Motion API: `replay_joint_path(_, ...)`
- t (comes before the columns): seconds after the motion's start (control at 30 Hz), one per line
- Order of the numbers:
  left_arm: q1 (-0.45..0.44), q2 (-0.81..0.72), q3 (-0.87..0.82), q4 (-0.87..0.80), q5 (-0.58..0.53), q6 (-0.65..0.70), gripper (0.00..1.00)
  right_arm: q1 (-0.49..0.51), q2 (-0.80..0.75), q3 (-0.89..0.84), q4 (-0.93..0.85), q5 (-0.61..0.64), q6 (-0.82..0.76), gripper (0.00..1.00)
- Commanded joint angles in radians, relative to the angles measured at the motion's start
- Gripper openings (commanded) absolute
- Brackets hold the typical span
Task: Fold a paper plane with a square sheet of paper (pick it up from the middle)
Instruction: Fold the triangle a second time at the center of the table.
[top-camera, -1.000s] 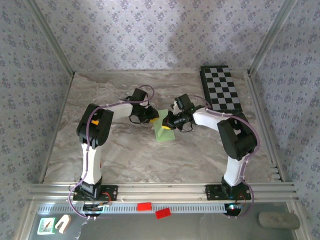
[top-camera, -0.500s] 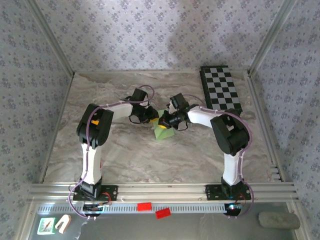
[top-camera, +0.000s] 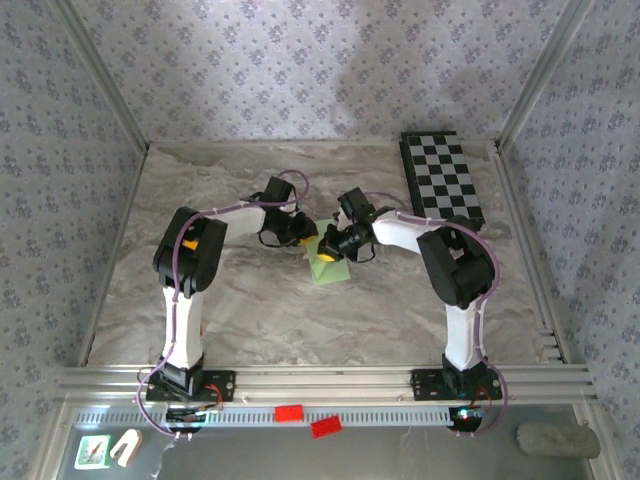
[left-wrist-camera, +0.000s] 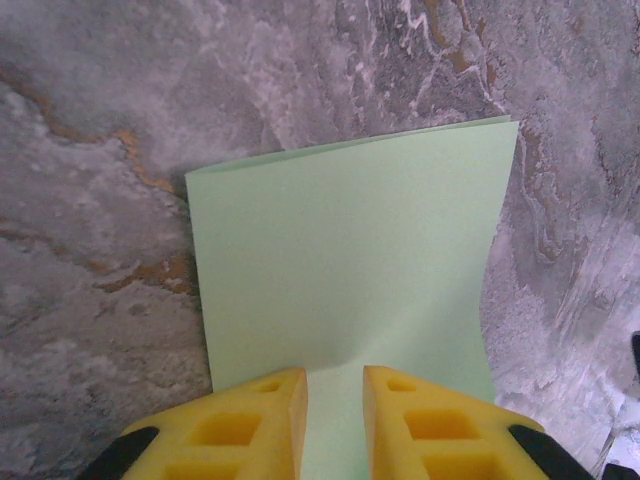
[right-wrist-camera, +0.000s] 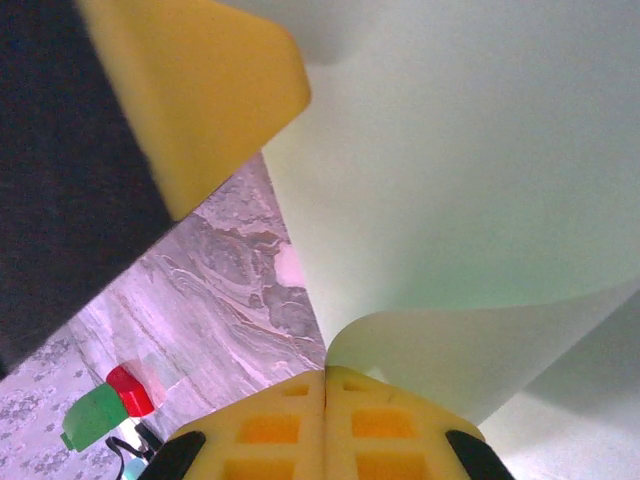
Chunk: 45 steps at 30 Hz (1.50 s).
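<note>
The light-green sheet of paper (top-camera: 331, 269) lies mid-table, folded into a smaller rectangle (left-wrist-camera: 350, 270). My left gripper (top-camera: 306, 237) stands over its left edge, its yellow fingers (left-wrist-camera: 250, 420) a narrow gap apart with the paper showing between them (left-wrist-camera: 335, 385). My right gripper (top-camera: 326, 250) is shut (right-wrist-camera: 325, 375) on a curled-up edge of the sheet (right-wrist-camera: 470, 150), lifting that flap over the rest. One finger of the left gripper (right-wrist-camera: 200, 90) shows at the top left of the right wrist view, close above the paper.
A black-and-white checkered board (top-camera: 441, 177) lies at the back right of the marble table (top-camera: 250, 310). Small red and green blocks (right-wrist-camera: 110, 405) sit beyond the table's front rail. Metal frame rails border the table on all sides.
My right gripper has moved left towards the left gripper, carrying the paper's edge with it. The visible green patch has shrunk. The left arm has stayed put.
</note>
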Motion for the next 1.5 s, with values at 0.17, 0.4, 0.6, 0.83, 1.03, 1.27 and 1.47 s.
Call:
replay_joint_path(0.17,-0.007,0.044,-0.015,-0.059,-0.011,0.001,0.24,0.006,0.028,0.027,-0.016,0.014,0.012,0.02)
replay_joint_path(0.4,-0.008,0.045,-0.016,-0.055,-0.012,-0.009,0.24,0.006,0.031,0.023,0.012,0.014,0.034,0.02)
replay_joint_path(0.6,-0.009,0.044,-0.019,-0.054,-0.012,-0.011,0.24,0.005,0.039,0.021,0.028,0.014,0.044,0.0)
replay_joint_path(0.83,-0.011,0.044,-0.024,-0.053,-0.012,-0.013,0.24,0.004,0.04,0.013,0.041,0.022,0.055,0.0)
replay_joint_path(1.03,-0.012,0.042,-0.025,-0.052,-0.013,-0.015,0.24,0.001,0.041,0.003,0.058,0.028,0.067,0.0)
replay_joint_path(1.27,-0.014,0.042,-0.031,-0.048,-0.014,-0.017,0.24,-0.002,0.044,-0.003,0.071,0.033,0.077,0.0)
replay_joint_path(1.47,-0.015,0.042,-0.03,-0.048,-0.013,-0.017,0.24,-0.003,0.042,-0.007,0.054,0.048,0.07,0.0)
